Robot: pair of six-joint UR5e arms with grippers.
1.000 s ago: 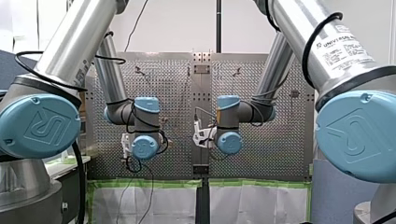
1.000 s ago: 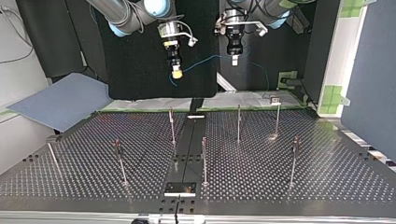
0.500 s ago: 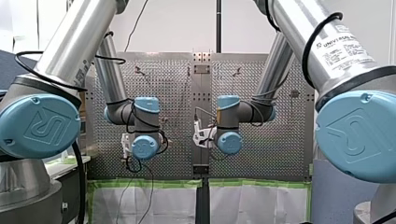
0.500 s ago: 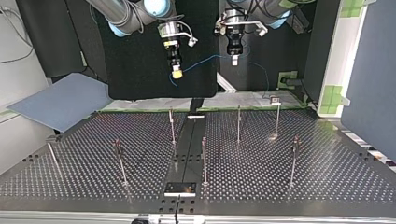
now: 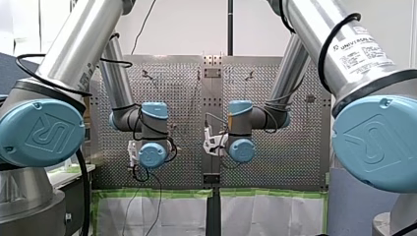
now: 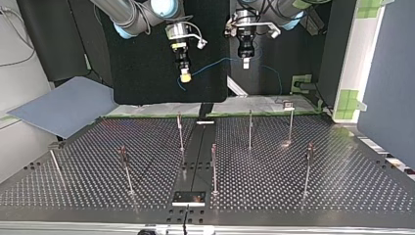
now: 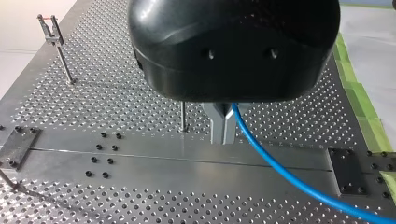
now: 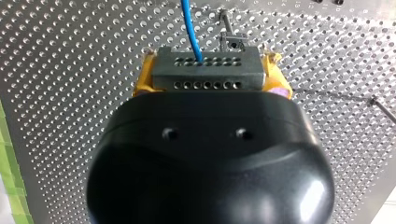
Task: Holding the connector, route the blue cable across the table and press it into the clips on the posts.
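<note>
High in top view, right gripper (image 6: 185, 77) clamps connector (image 8: 224, 72), left gripper (image 6: 246, 62) near 1 o'clock pinches blue cable (image 6: 220, 60); lower both toward 6 o'clock posts (image 6: 180, 132).

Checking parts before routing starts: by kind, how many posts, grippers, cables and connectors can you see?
posts: 7
grippers, left gripper and right gripper: 2
cable: 1
connector: 1
total: 11
</note>
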